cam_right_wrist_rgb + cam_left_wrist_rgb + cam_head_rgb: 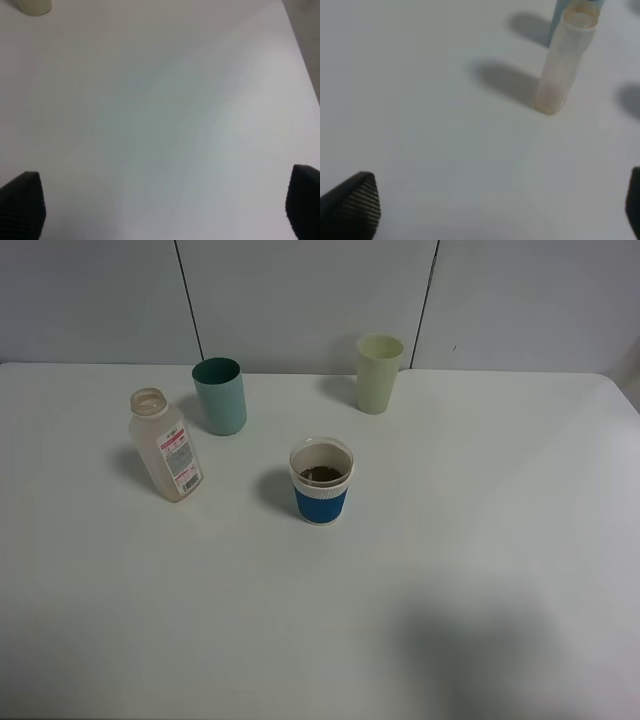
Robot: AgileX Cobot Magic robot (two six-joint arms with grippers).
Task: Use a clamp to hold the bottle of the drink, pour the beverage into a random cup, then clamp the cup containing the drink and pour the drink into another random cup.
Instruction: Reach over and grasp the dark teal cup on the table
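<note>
A white bench (480, 540) is carrying four containers, and no arm is showing in the high view. A short white blue-banded cup (321, 482) is standing near the middle, and brown beverage (321, 474) is sitting low inside it. The bottle (166, 445) is standing upright, uncapped, well to the left of that cup, and it is looking empty or nearly so. A teal tumbler (220, 396) is standing behind and to the left of the cup, and a pale green tumbler (379, 373) is standing behind and to its right, well apart from it. Whether either tumbler is holding liquid is not showing.

The left pincer (492, 205) is gaping wide over bare bench and gripping nothing, with the bottle standing ahead of it. The right pincer (162, 202) is also spread wide and empty.

Judging by this, the first pour is looking done. Gripping the blue-banded cup and pouring it into another cup is not yet begun.
</note>
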